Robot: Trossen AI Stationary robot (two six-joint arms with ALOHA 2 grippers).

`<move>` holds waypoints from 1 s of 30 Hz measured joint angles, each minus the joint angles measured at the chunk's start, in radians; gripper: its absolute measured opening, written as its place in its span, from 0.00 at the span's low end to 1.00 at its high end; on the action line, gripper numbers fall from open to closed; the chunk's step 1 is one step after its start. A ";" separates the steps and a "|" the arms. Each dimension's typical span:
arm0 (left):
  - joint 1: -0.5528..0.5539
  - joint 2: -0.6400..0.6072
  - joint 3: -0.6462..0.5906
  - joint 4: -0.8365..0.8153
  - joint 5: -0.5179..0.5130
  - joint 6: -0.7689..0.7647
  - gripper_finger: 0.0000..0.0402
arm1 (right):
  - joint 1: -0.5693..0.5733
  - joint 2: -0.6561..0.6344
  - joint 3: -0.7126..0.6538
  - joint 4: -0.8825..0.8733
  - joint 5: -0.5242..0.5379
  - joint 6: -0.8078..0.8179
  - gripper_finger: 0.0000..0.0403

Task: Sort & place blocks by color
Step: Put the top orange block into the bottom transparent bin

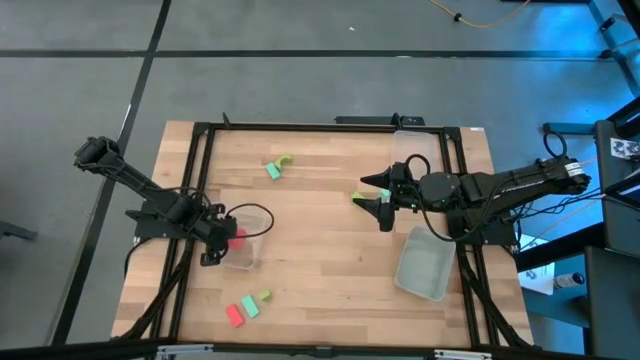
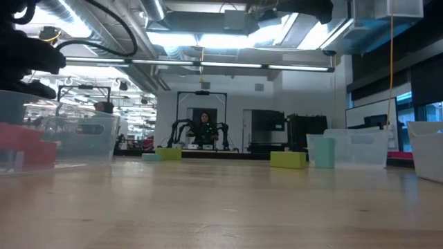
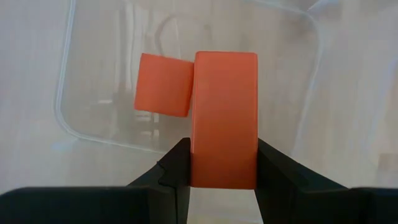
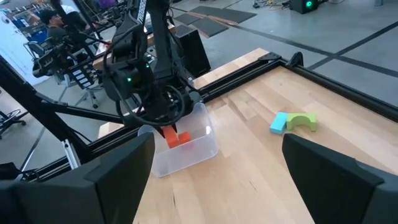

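We hold red block (image 3: pixel 225 118) clamped in left gripper (image 3: pixel 224 177) over tray (image 1: pixel 248 252) (second red inside); lower, release. Right gripper (image 1: pixel 377 197) apart, waiting.

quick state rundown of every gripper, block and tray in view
left gripper: shut on a red block, over the left tray
second red block: lying in the left tray
right gripper: open, mid-table, holding nothing
right tray: holds no blocks
far tray: partly hidden by the right arm
teal and yellow-green pair: loose, far side
red, teal and yellow-green group: loose, near edge
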 joint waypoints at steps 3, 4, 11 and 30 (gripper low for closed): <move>0.004 0.027 0.000 0.002 0.000 0.000 0.30 | 0.000 0.000 0.000 0.000 0.000 -0.001 0.88; 0.009 0.042 0.000 0.009 0.000 0.001 0.30 | 0.000 0.000 0.000 0.000 0.000 -0.001 0.88; 0.055 0.126 0.000 0.063 0.004 0.028 0.30 | 0.000 0.000 0.000 0.000 0.001 0.017 0.88; 0.087 0.143 0.000 0.103 -0.101 0.097 0.40 | 0.000 0.000 0.000 0.000 0.001 0.022 0.88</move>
